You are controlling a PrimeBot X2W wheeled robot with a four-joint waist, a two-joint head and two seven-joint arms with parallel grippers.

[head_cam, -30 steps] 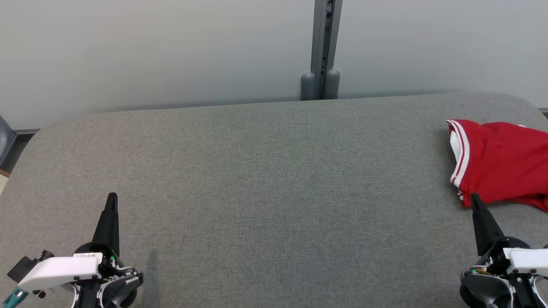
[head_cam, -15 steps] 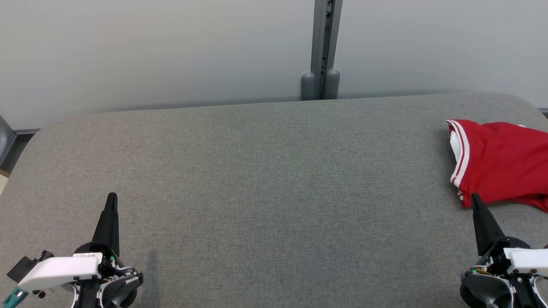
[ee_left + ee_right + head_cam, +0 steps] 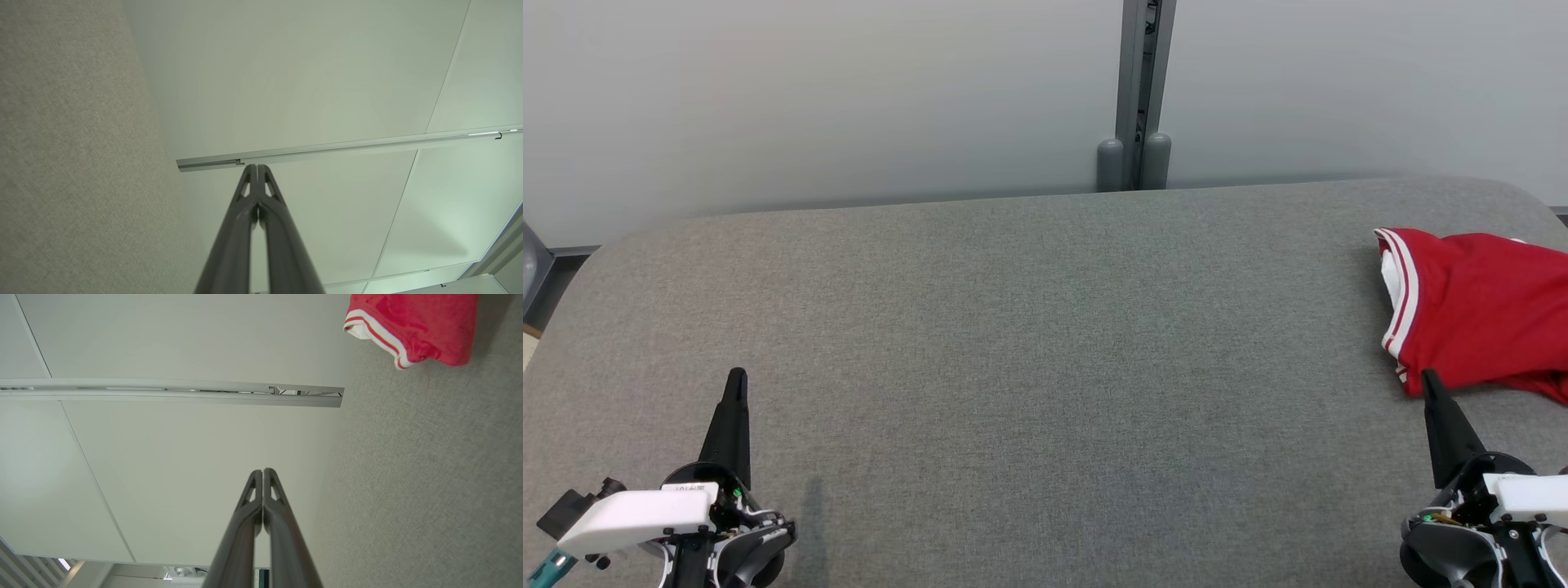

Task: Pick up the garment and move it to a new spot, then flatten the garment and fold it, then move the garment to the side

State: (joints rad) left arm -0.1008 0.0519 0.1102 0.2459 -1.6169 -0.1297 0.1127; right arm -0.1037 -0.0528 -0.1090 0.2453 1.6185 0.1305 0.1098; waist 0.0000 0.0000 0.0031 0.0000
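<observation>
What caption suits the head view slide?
Red garment at the grey table's right edge; left gripper and right gripper shut, empty.

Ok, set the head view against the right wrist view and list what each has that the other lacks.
Head view, not the right wrist view: the left gripper, shut, over the near left of the grey table. Right wrist view, not the head view: a bright light past the wall panels. Both: the red garment with white trim, lying bunched on the table, the shut right gripper near it, and the grey post on the wall.
</observation>
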